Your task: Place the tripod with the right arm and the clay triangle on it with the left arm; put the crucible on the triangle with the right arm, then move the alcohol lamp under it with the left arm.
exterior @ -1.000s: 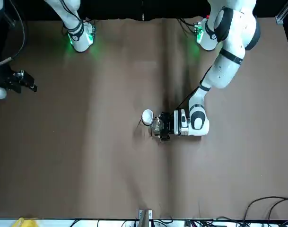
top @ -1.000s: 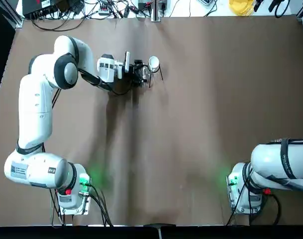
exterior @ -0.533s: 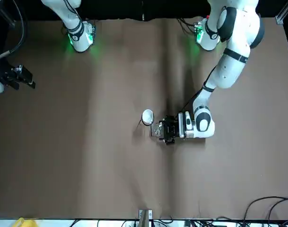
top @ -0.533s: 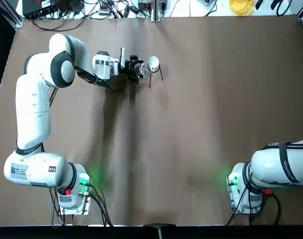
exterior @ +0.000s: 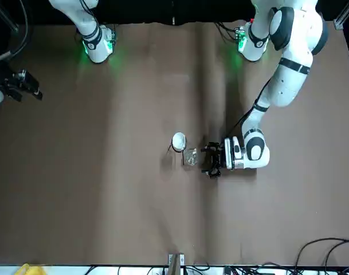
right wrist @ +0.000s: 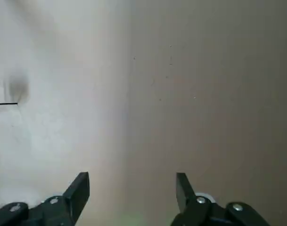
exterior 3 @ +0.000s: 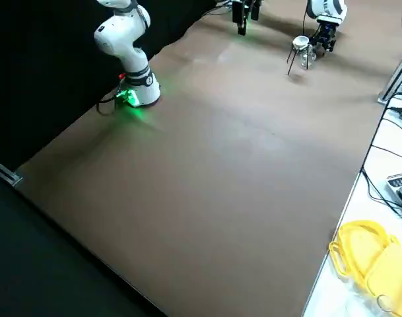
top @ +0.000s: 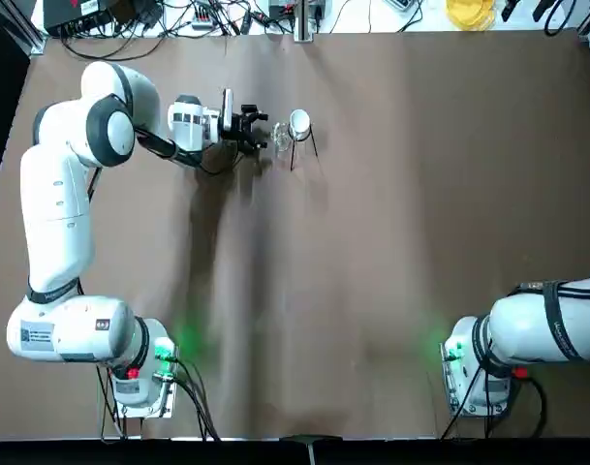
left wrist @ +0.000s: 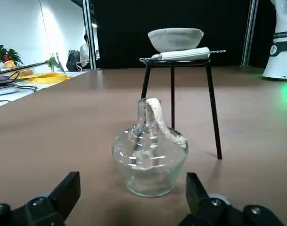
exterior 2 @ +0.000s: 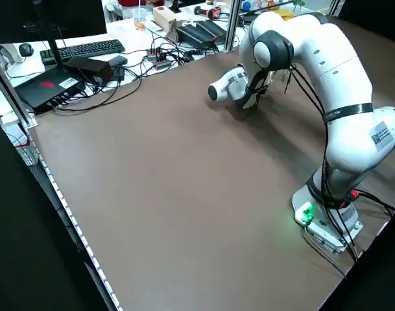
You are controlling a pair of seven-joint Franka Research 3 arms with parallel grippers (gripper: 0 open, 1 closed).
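Alcohol lamp stands free before the open left gripper.

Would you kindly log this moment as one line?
left pincer: open, beside lamp | lamp: by stand, not under | bowl: on stand | right arm: moving slowly

Clay triangle seen edge-on under crucible; outline unreadable, too small in top view. Right gripper near tabletop's edge, arm cut by frame. Left arm hides left gripper in left side view.
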